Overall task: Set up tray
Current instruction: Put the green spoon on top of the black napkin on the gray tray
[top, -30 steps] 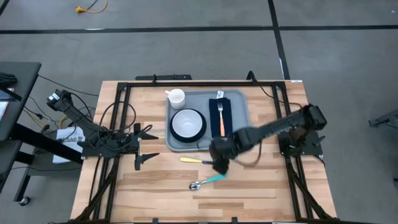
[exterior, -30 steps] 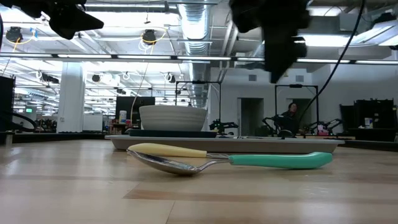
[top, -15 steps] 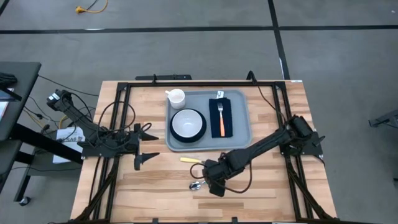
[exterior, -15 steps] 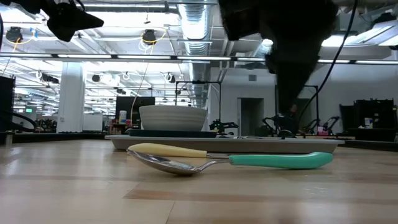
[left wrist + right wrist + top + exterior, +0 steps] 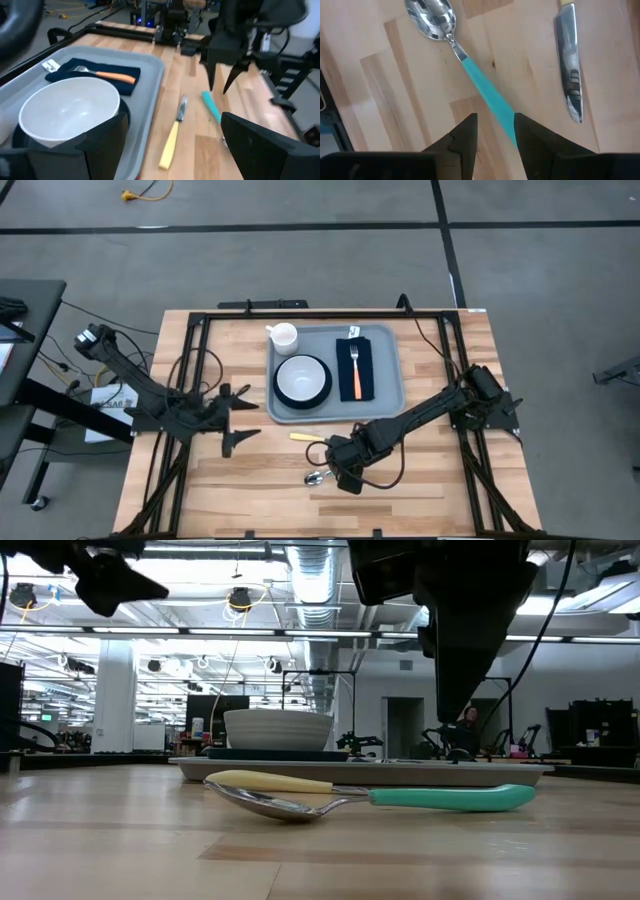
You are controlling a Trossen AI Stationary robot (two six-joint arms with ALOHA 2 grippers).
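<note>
The wooden slatted desk [image 5: 420, 480] carries the large flat grey-blue rectangular tray [image 5: 385, 392] toward its far side, already loaded with a white bowl on a dark teal round plate [image 5: 301, 379], a dark navy napkin [image 5: 367, 375] bearing an orange-handled fork [image 5: 356, 373], and a white cup [image 5: 284, 336] at its corner. A yellow-handled knife [image 5: 306, 437] and a teal-handled steel spoon [image 5: 470, 70] lie on the desk near the tray's front edge, so by my reckoning those two are left. My right claw [image 5: 492, 131] hangs over the spoon's handle, fingers apart on either side and not clamped on it; my left claw [image 5: 236, 416] waits spread wide to the tray's left; I can read no writing.
</note>
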